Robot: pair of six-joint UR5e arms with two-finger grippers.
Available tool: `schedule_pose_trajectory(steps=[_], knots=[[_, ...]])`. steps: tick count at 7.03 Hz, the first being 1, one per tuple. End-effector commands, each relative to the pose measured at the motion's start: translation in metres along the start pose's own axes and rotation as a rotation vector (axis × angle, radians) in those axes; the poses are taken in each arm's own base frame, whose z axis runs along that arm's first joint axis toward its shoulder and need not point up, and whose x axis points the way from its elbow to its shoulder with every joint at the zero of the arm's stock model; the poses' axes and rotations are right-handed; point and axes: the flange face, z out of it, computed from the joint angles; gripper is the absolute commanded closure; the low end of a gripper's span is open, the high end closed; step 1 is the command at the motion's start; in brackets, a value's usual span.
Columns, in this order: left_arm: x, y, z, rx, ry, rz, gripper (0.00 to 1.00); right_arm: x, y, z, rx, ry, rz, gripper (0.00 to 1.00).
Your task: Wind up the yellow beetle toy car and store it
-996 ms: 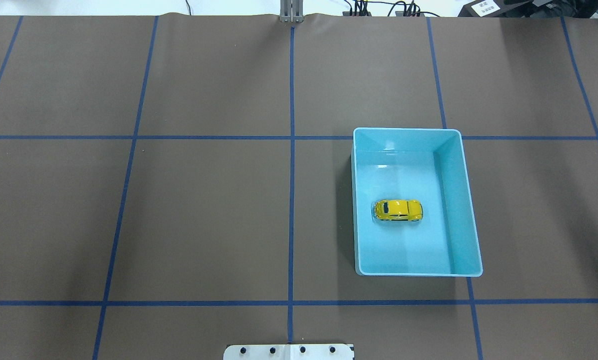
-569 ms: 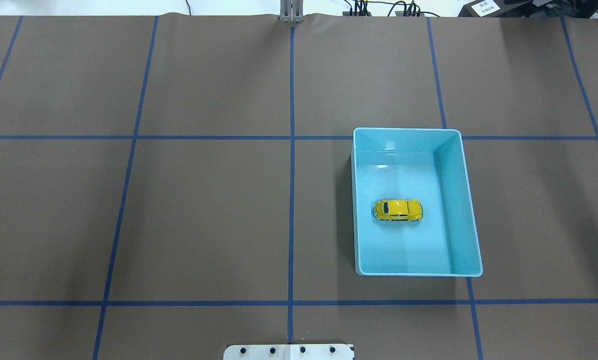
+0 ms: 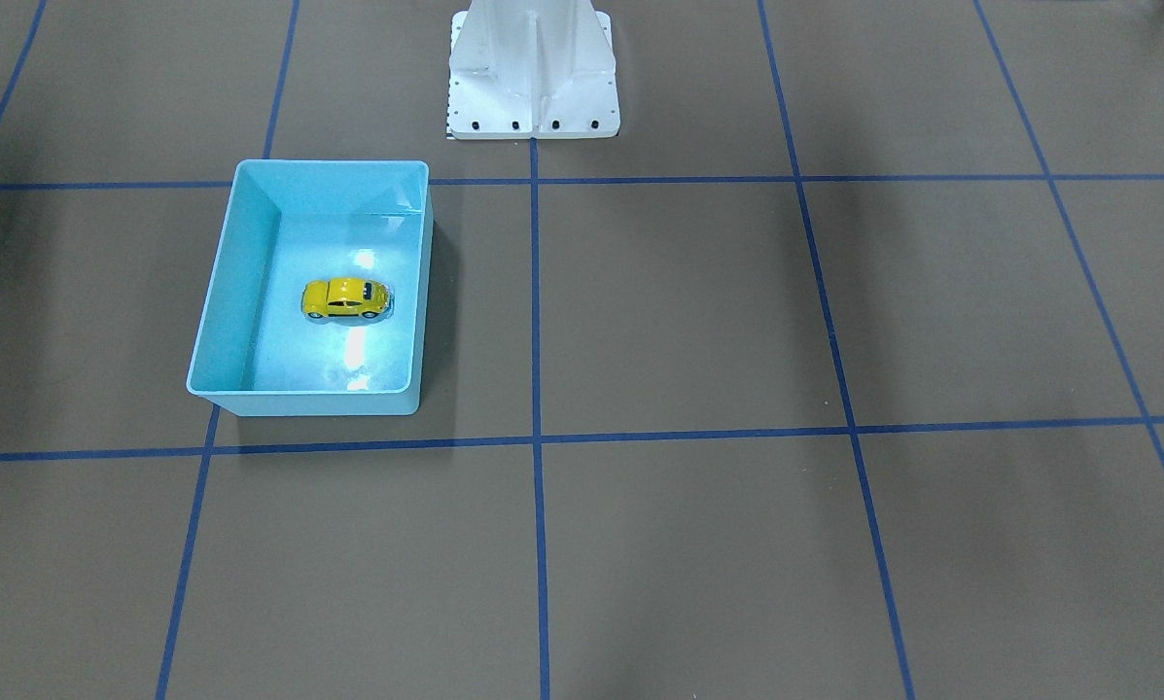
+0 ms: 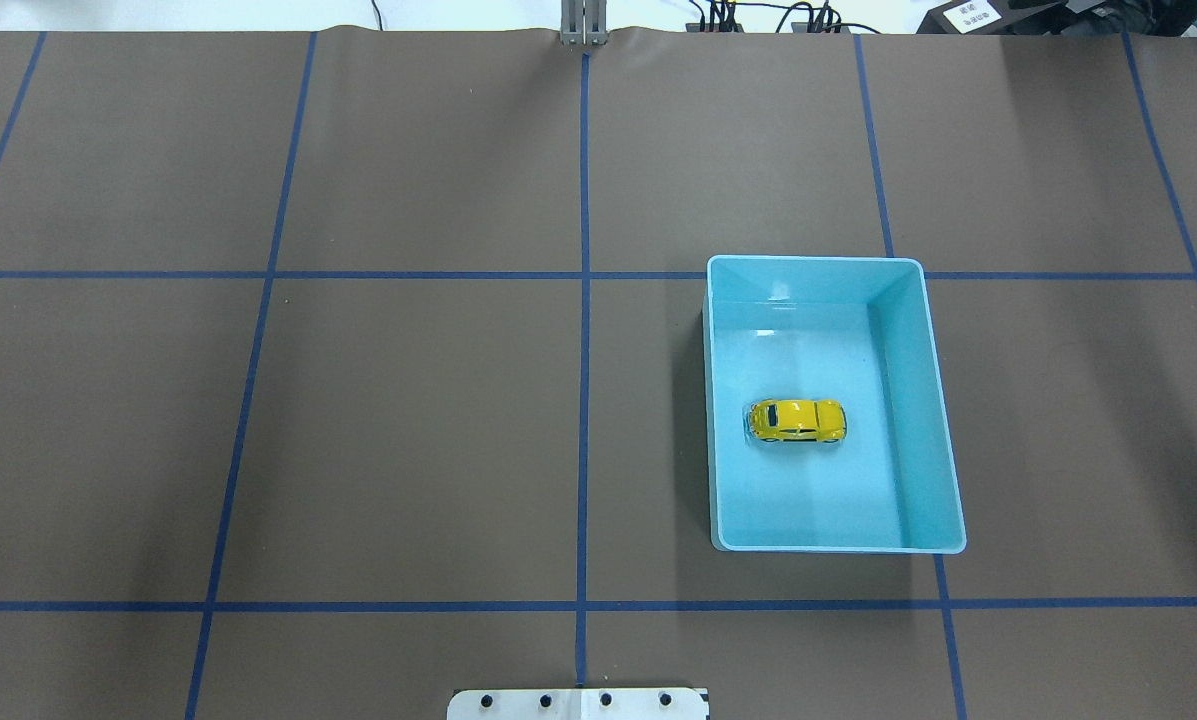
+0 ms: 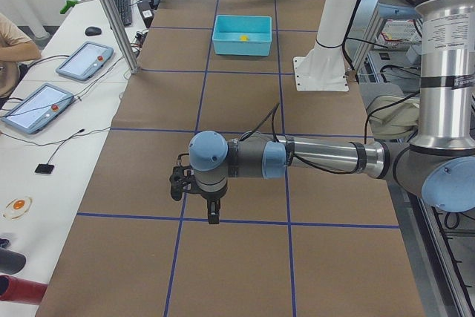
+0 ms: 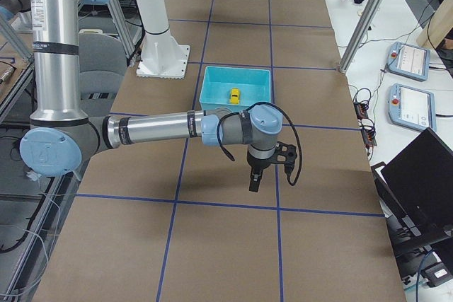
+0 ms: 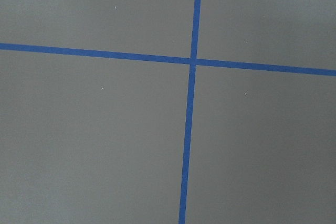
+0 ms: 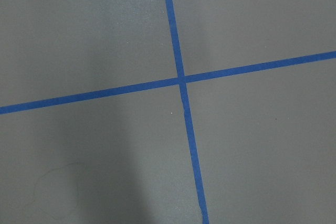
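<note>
The yellow beetle toy car point(image 4: 797, 420) lies on the floor of the light blue bin point(image 4: 920, 400), right of the table's centre line. It also shows in the front view point(image 3: 346, 298) inside the bin point(image 3: 241, 272), and small in the side views point(image 5: 243, 36) point(image 6: 234, 95). My left gripper point(image 5: 213, 217) hangs over bare table at the robot's left end, far from the bin. My right gripper point(image 6: 253, 185) hangs over bare table beyond the bin at the robot's right end. I cannot tell whether either is open or shut. Both wrist views show only brown mat and blue tape.
The white robot base point(image 3: 533, 78) stands at the table's near-robot edge. Blue tape lines point(image 4: 583, 300) grid the brown mat. Side benches hold tablets point(image 5: 82, 61) point(image 6: 407, 60) and cables beyond the table's far edge. A metal post point(image 5: 111, 12) stands there.
</note>
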Motion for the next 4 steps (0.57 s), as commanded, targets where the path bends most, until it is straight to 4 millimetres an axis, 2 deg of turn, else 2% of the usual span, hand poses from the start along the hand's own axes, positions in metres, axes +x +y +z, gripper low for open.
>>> schedule_pose_trajectory(steps=[1,4], knots=[[0.0001,-0.0005,-0.0007,0.002,0.0,0.0,0.0,0.0034,0.0,0.0044,-0.008,0.001,0.006,0.0],[0.0039,-0.0001,-0.0043,0.009,-0.001,0.01,0.0,0.0051,-0.0027,0.0079,-0.015,-0.003,0.014,0.0]])
